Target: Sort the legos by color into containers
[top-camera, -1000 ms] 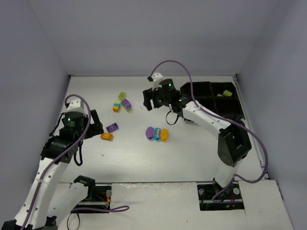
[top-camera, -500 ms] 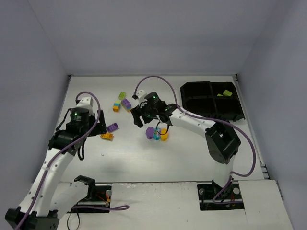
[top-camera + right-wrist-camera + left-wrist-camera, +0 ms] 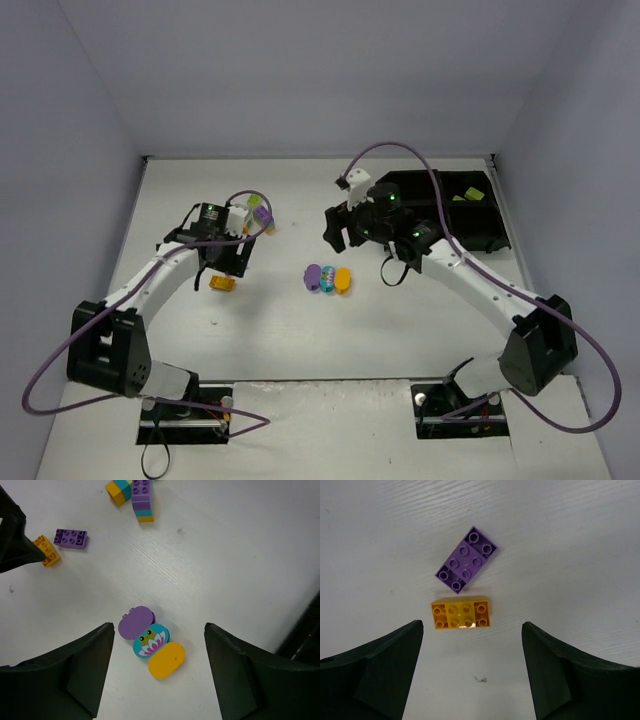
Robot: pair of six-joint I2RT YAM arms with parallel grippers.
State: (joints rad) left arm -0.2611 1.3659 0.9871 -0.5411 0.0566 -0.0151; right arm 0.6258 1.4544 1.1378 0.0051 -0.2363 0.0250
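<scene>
In the left wrist view my left gripper (image 3: 472, 630) is open, with bare table between its fingers. Just ahead of it lie an orange brick (image 3: 461, 615) and, beyond, a purple brick (image 3: 467, 560). From above, the left gripper (image 3: 232, 265) covers the purple brick; the orange brick (image 3: 222, 283) shows beside it. My right gripper (image 3: 159, 630) hangs open above three touching oval legos: purple (image 3: 136, 622), cyan with a frog print (image 3: 150, 640), orange (image 3: 166, 660). The black tray (image 3: 400, 180) at the back right holds a lime brick (image 3: 470, 193).
An orange-and-cyan stack (image 3: 118, 490) and a purple-and-cyan stack (image 3: 142, 500) stand at the back, next to the left arm's wrist (image 3: 210, 215). The right gripper (image 3: 340, 228) hangs between the ovals (image 3: 327, 279) and the tray. Grey walls close in on three sides.
The left arm has reached forward and right over the purple and orange bricks, its jaws narrowing a little. The right arm swung out over the ovals, then drew back toward the tray.
</scene>
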